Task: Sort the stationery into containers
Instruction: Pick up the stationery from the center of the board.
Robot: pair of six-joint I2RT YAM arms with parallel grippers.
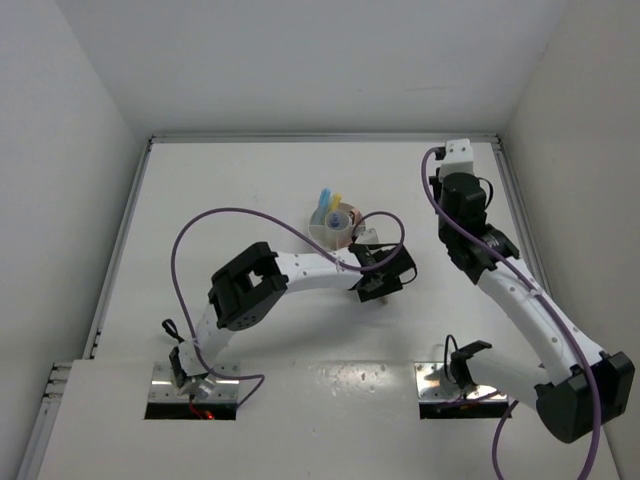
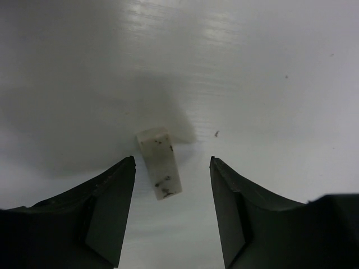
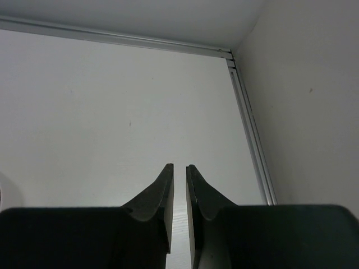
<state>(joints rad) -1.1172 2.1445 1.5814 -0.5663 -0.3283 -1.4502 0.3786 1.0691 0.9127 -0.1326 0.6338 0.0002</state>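
Note:
A small off-white eraser block [image 2: 160, 162] with dark specks lies flat on the table. My left gripper [image 2: 173, 159] is open, with the block's near end in the gap between its two fingers [image 2: 112, 207]; neither finger touches it. From above, the left gripper [image 1: 380, 272] hangs just right of the round white organiser [image 1: 335, 232], in which a blue and a yellow marker [image 1: 328, 200] stand. My right gripper [image 3: 179, 167] is shut to a thin slit on nothing. It hovers near the table's far right corner [image 1: 452, 165].
A raised metal rail [image 3: 249, 129] runs along the table's right and far edges, with white walls [image 3: 314, 84] just behind it. Purple cables [image 1: 215, 215] loop over the left arm, and another runs down along the right arm.

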